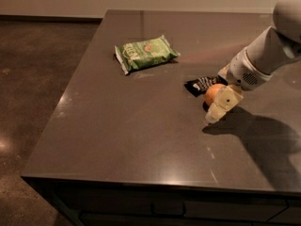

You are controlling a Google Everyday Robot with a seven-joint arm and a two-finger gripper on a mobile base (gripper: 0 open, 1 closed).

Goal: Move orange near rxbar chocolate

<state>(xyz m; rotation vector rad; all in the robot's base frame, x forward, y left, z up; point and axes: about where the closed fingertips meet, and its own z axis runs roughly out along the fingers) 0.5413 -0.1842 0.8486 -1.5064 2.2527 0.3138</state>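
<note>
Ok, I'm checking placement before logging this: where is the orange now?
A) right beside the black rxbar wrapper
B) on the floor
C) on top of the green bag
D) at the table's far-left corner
A: the orange lies right beside the rxbar chocolate, on its near-right side, with the gripper at the orange and the green bag well away.

Kitchen-style counter [141,126]; pincer [214,111] at orange [212,92]
</note>
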